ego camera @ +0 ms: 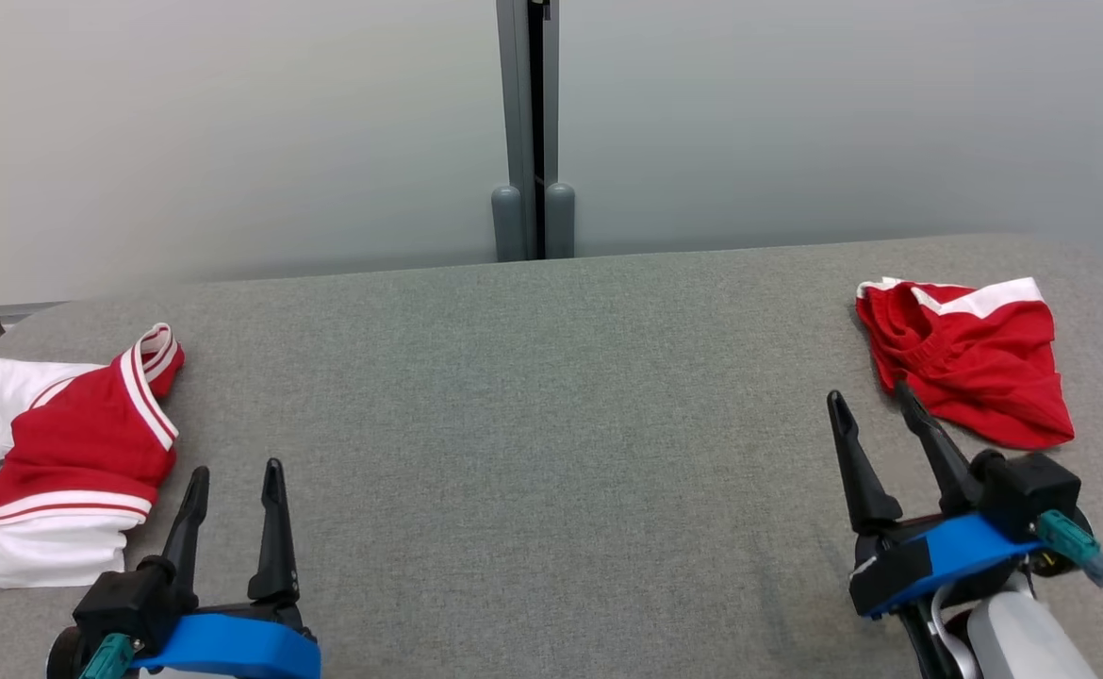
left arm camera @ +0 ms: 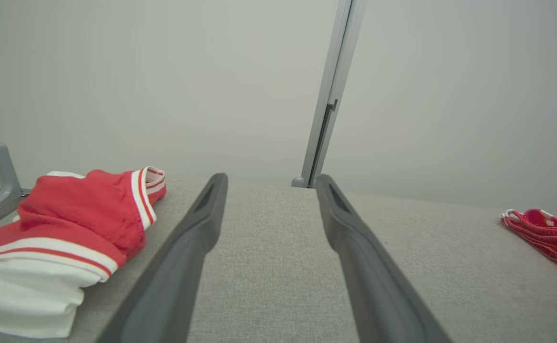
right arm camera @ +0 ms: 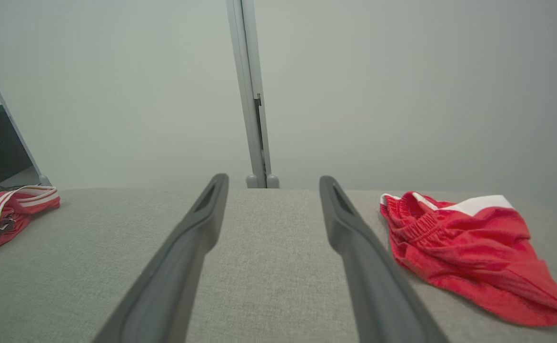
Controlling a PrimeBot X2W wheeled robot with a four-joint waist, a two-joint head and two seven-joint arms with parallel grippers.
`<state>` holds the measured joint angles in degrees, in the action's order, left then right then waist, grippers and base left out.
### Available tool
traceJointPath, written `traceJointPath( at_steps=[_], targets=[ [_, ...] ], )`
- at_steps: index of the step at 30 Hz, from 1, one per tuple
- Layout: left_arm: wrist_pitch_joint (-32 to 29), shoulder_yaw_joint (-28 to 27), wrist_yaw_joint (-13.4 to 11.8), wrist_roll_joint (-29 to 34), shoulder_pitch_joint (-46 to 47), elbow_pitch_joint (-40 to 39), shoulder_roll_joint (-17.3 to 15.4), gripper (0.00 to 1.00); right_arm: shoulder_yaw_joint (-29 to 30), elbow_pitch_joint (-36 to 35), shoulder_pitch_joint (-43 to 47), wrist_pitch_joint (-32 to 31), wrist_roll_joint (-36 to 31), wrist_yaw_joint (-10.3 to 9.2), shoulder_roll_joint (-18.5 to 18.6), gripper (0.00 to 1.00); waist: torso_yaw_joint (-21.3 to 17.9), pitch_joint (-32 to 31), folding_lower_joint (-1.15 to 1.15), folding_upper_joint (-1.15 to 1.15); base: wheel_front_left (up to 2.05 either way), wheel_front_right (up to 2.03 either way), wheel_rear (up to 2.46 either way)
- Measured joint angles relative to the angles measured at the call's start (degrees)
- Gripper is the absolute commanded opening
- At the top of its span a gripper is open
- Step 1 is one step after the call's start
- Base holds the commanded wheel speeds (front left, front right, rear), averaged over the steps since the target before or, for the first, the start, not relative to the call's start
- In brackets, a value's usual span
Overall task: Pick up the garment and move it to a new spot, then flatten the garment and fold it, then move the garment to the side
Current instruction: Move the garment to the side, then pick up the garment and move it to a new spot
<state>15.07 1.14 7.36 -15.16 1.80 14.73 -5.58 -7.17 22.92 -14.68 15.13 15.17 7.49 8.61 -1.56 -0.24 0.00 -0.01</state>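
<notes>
**lintroller88:** So where is the laundry sitting relative to that grey post [ego camera: 525, 123] behind the counter [ego camera: 551, 424]?

**foldbot_fan:** There are two pieces, one on each side of the post. The red shorts [ego camera: 971, 363] lie crumpled well to the right of it, close to the counter's right end. Their elastic waistband and white trim are on the far side, toward the wall. The red-and-white jersey [ego camera: 71, 443] is bunched up well to the left of the post, at the counter's left end, with its striped collar turned toward the post.

**lintroller88:** And the pincers?

**foldbot_fan:** Both are spread wide, with bare grey counter showing between the fingers. The left pincer [ego camera: 236, 469] sits left of the post on the robot's side of the counter. It's just beside the jersey's near corner and apart from it. The right pincer [ego camera: 868, 391] sits right of the post, with its outer finger right at the near edge of the shorts. Whether that finger touches the cloth or is just above it, the head view doesn't settle. The right wrist view shows that finger running alongside the waistband end.
</notes>
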Motion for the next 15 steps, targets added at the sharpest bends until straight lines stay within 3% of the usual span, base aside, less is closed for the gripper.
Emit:
traceJointPath(
  at_steps=[6, 15],
  targets=[
    [0.0, -1.5, -0.2, 2.0, -0.5, 0.6, 0.9, 1.0, 2.8, -3.2, 6.1, 0.0, -1.6, 0.0, -1.7, 1.0, 0.0, 0.1, 0.0, 0.0, 0.0, 0.0, 0.0],
    [0.0, -2.7, -0.2, 4.6, -0.5, 0.5, 1.4, 1.0, 4.8, -3.7, 6.3, 0.0, -4.1, 0.0, -3.2, 1.0, -0.7, 0.2, 0.0, 0.01, 0.0, 0.0, 0.0]
  ],
)
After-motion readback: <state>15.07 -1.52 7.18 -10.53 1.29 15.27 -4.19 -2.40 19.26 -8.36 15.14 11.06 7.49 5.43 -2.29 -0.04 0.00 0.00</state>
